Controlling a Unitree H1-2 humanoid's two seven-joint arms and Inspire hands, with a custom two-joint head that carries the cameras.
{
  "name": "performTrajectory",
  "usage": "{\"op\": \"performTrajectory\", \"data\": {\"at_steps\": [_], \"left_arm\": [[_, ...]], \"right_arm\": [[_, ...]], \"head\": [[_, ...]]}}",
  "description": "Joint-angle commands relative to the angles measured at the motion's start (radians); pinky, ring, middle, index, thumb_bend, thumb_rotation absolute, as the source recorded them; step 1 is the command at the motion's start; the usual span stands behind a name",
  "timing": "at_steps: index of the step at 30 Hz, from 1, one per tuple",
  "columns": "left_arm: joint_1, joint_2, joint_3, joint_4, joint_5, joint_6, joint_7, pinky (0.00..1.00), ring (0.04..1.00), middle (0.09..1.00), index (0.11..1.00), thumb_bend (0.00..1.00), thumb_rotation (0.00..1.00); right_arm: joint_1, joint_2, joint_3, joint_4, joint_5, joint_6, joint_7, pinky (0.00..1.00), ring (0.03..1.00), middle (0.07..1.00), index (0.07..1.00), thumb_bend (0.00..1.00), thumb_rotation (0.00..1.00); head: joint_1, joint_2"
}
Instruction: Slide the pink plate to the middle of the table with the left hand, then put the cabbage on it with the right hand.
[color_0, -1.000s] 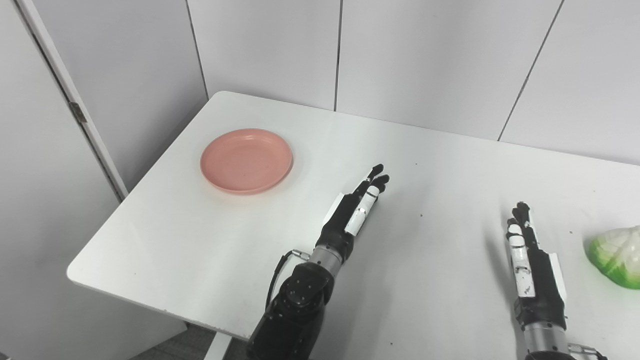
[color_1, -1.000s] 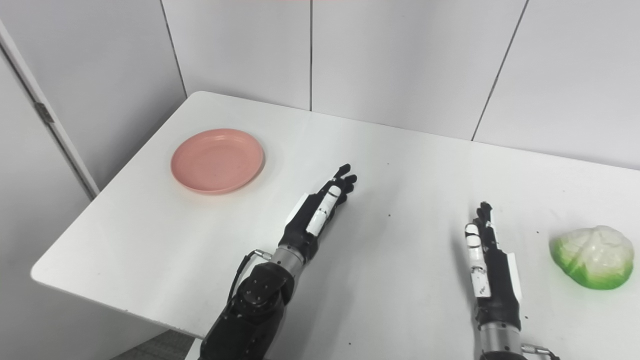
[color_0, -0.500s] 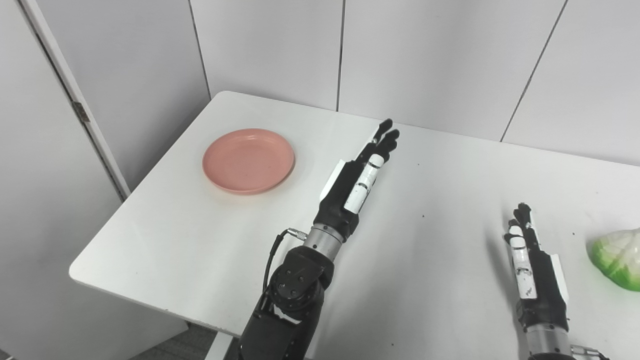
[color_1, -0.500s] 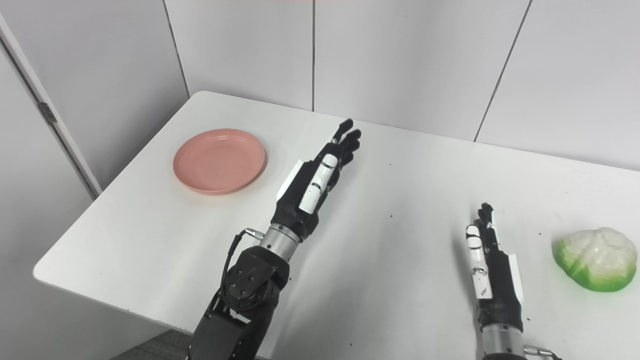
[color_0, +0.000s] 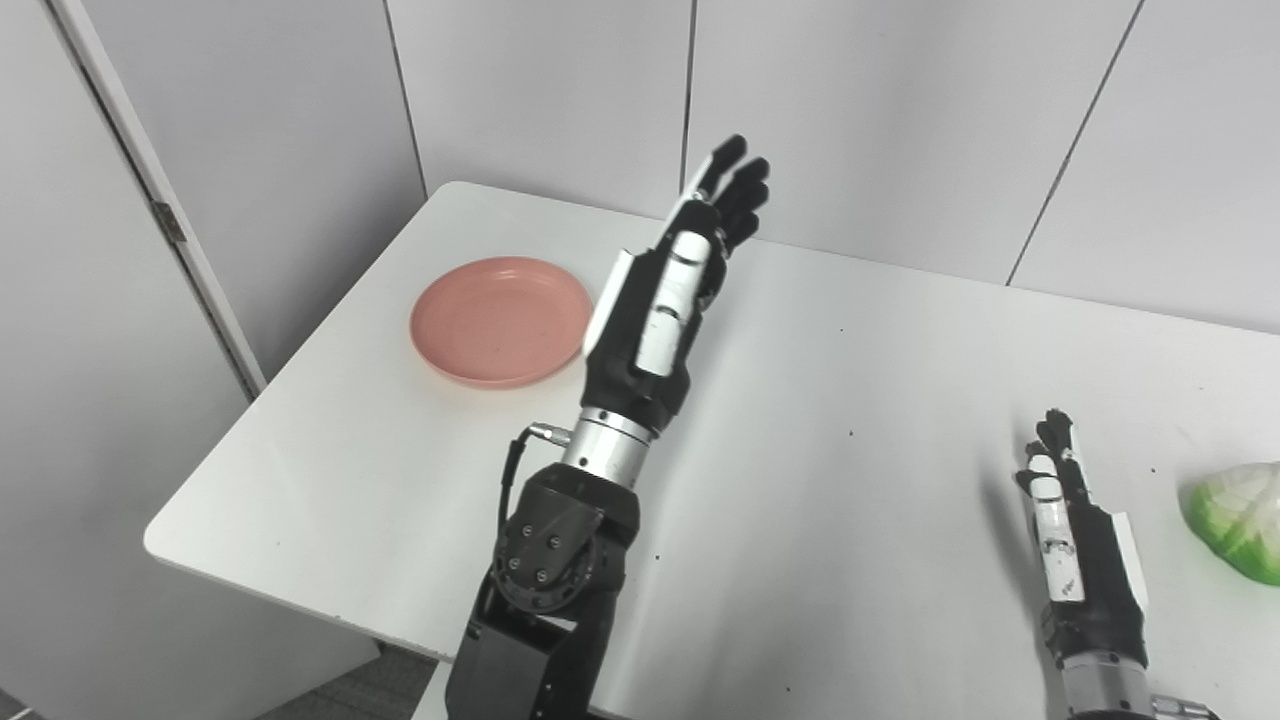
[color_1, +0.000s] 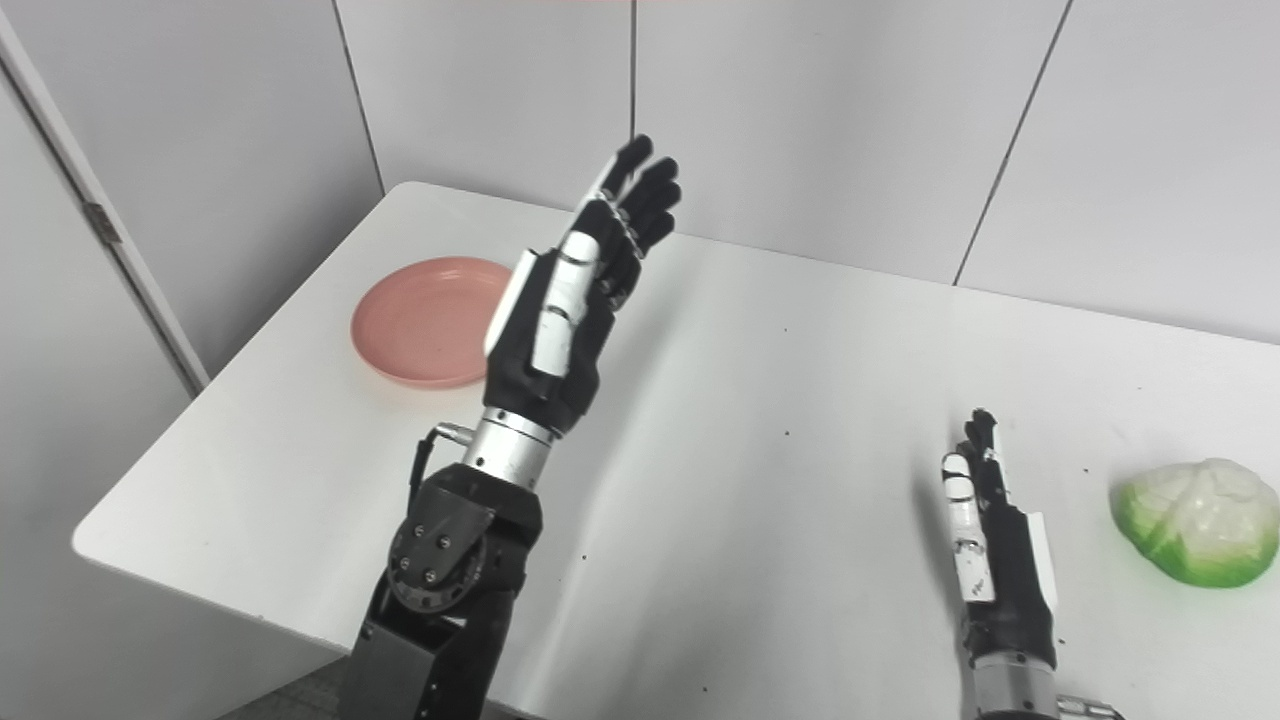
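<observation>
Pink plate (color_0: 497, 320): round, smooth, shallow, on glossy white table (color_0: 860, 400).

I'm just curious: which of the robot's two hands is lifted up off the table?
The left hand, raised high beside the pink plate. The right hand stays low by the cabbage.

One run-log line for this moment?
left hand: open, raised | right hand: open, idle | pink plate: unmoved, empty | cabbage: on table
</observation>
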Motion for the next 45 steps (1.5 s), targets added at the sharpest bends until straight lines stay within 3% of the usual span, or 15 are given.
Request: {"op": "performTrajectory", "data": {"at_steps": [1, 18, 35, 45], "left_arm": [[-0.059, 0.010, 0.029, -0.032, -0.013, -0.009, 0.021, 0.95, 0.931, 0.926, 0.917, 0.42, 1.00], [-0.120, 0.110, 0.258, 0.026, -0.160, -0.049, 0.079, 0.93, 0.930, 0.939, 0.944, 0.42, 1.00], [-0.143, 0.165, 0.373, 0.110, -0.199, -0.094, 0.135, 0.98, 0.958, 0.959, 0.953, 0.44, 1.00], [-0.152, 0.202, 0.428, 0.212, -0.221, -0.143, 0.168, 0.96, 0.947, 0.950, 0.947, 0.43, 1.00]], "right_arm": [[-0.014, -0.006, -0.003, -0.023, 0.004, -0.007, 0.009, 0.96, 0.987, 1.000, 1.000, 0.14, 1.00], [-0.016, -0.006, -0.012, -0.018, 0.027, -0.020, 0.025, 0.96, 0.987, 1.000, 1.000, 0.11, 1.00], [-0.017, -0.009, -0.015, -0.009, 0.035, -0.035, 0.029, 0.97, 0.984, 1.000, 1.000, 0.12, 1.00], [-0.015, -0.008, -0.012, -0.018, 0.030, -0.014, 0.027, 0.98, 0.989, 1.000, 1.000, 0.14, 1.00]], "head": [[0.004, 0.002], [0.014, 0.008], [0.020, 0.009], [0.023, 0.006]]}}
